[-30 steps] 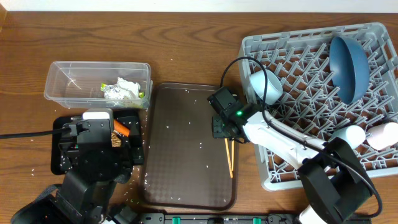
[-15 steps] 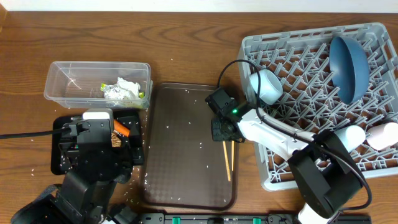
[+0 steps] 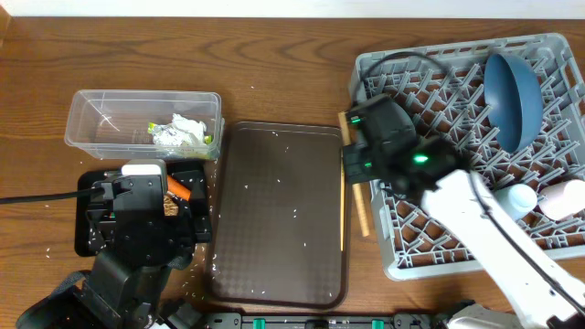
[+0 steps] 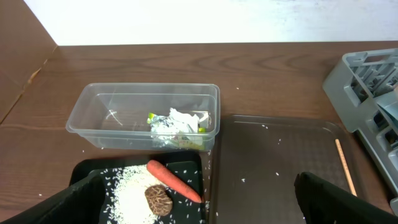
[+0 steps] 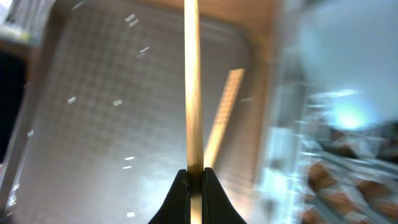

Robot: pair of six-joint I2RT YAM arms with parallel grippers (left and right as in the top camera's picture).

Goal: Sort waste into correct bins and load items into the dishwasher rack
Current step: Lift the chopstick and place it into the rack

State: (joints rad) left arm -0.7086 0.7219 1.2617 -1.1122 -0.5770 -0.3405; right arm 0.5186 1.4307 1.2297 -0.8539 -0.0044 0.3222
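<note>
My right gripper is shut on one wooden chopstick and holds it above the right edge of the brown serving tray; in the overhead view the gripper is beside the grey dishwasher rack. The second chopstick lies on the tray. The blue bowl stands in the rack, with two small cups in front of it. The white bowl is hidden by the arm. My left gripper is open above the black tray, which holds the carrot, the brown lump and rice.
The clear box at the back left holds the tissue and the wrapper. The brown serving tray lies in the middle with scattered rice grains. Loose grains also lie on the table near the black tray.
My right gripper has risen from the tray with one chopstick and moved back and right toward the rack. The other chopstick stays on the tray. The left arm has not moved.
</note>
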